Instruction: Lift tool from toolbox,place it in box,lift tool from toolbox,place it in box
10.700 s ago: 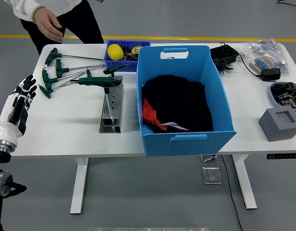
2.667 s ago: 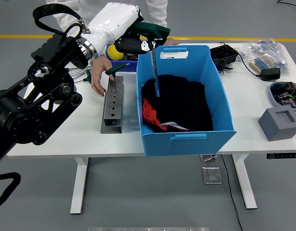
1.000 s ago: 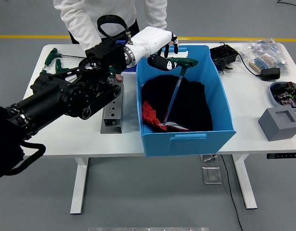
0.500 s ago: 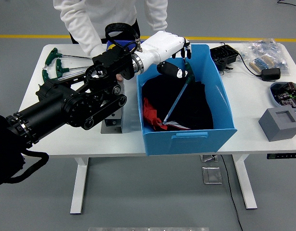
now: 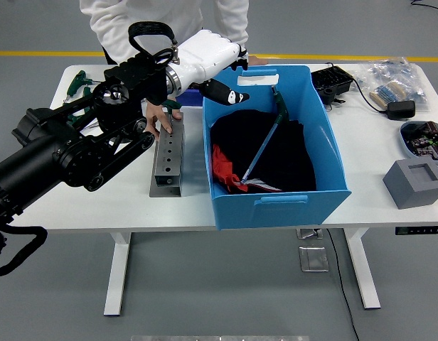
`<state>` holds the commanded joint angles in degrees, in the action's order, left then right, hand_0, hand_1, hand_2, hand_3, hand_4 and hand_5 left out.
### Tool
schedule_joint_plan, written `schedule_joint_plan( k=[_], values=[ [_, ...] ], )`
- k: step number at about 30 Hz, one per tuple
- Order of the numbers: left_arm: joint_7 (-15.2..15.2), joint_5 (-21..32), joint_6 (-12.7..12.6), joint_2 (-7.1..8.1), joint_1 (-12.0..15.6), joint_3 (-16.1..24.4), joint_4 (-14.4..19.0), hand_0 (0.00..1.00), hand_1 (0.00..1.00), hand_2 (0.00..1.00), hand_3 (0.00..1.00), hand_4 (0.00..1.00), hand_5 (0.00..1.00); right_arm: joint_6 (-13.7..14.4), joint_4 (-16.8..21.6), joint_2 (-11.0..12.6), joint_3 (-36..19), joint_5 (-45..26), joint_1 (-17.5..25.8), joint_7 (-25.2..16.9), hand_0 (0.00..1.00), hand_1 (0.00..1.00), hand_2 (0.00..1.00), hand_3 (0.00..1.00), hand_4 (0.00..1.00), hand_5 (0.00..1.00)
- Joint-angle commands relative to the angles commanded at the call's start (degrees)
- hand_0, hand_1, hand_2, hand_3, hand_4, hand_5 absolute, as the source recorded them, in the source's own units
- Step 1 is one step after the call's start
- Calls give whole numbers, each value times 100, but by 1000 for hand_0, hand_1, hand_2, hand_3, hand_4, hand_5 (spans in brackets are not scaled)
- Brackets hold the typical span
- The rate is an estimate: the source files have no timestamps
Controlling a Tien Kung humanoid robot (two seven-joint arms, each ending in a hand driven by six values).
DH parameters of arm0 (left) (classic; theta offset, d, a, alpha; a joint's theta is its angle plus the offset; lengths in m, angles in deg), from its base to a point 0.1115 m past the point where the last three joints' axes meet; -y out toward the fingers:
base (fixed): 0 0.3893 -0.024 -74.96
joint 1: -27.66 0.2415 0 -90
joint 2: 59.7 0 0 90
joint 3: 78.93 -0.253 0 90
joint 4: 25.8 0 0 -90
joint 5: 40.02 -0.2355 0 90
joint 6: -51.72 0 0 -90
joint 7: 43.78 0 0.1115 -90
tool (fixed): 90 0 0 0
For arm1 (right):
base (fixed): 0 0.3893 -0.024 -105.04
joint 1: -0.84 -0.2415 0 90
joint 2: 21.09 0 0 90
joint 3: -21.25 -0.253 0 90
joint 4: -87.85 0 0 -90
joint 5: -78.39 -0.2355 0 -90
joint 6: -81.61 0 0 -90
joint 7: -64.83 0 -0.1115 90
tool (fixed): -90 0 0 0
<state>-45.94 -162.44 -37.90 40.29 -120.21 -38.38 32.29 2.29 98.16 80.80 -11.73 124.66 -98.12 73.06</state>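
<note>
Now that the left hand (image 5: 217, 58) has let go, its fingers (image 5: 222, 91) hang loose and empty over the blue box's (image 5: 277, 203) far-left corner, drawn back from where they were half a second ago. Released, the green-handled tool (image 5: 265, 138) leans inside the box, handle against the far wall, tip on the dark cloth (image 5: 276, 160). One placement looks done. Left of the box, a person's hand (image 5: 162, 121) steadies the grey tool stand (image 5: 167, 158) on the surface (image 5: 91, 192).
</note>
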Motion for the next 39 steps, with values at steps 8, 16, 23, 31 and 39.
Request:
schedule_joint_plan(
  k=[8, 16, 23, 31, 39],
  values=[
    [-97, -254, -199, 673, 753, 722, 548, 358, 513, 589, 681, 840, 642, 2, 0, -15, -16, -39, 39, -8, 628, 622, 681, 533, 788, 570],
    [-280, -83, -730, 696, 1550, 1730, 757, 424, 579, 645, 676, 842, 619, -5, 0, -35, -56, -6, 62, -4, 625, 622, 680, 533, 787, 570],
    [-1499, 1247, -1463, 467, 2161, 2168, 753, 287, 436, 538, 654, 821, 618, -1, 0, -56, -30, -67, 98, -1, 625, 622, 681, 533, 786, 570],
    [-1763, 3184, -1780, 408, 2575, 2206, 724, 293, 464, 562, 627, 764, 584, 12, 0, -79, -58, -103, 122, 5, 624, 622, 681, 533, 786, 571],
    [-1799, 4787, -1728, 392, 2633, 1947, 646, 294, 465, 562, 635, 769, 595, 19, 0, -90, -45, -105, 130, 9, 625, 623, 680, 532, 784, 573]
  ],
)
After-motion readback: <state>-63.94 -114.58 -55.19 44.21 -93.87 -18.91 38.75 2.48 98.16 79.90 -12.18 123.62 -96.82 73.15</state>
